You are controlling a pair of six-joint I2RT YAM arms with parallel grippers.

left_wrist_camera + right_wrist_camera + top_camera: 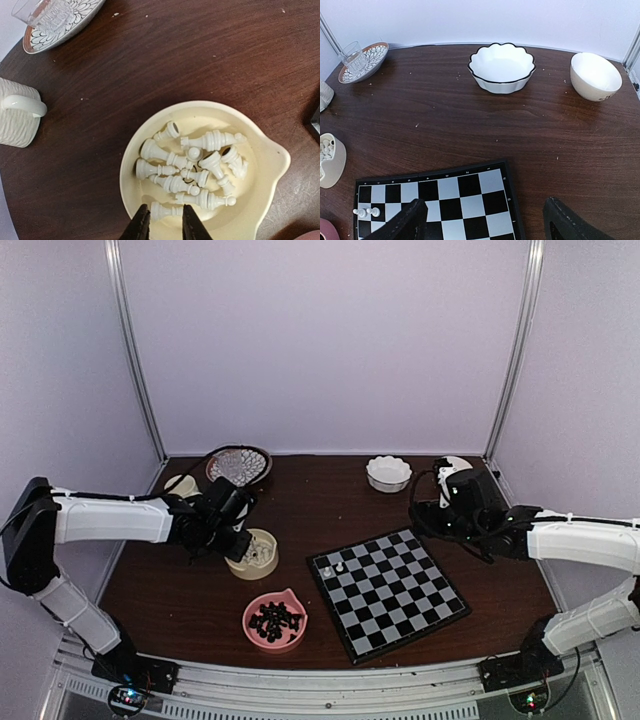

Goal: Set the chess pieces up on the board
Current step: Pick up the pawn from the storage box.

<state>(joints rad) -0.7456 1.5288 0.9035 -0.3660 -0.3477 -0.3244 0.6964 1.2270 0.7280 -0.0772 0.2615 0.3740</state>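
Dark wood table [330, 490]; bowl [260, 150] of white pieces [190, 165] left of board [470, 185]; left gripper [164, 225] narrow, straddling one toppled piece [162, 211], long axis finger to finger, grip unclear; right gripper [485, 216] wide, empty, farther off.

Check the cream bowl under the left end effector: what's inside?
White chess pieces lie piled on their sides in the cream bowl. The left end effector straddles one at the rim; its fingers hide the floor beneath them.
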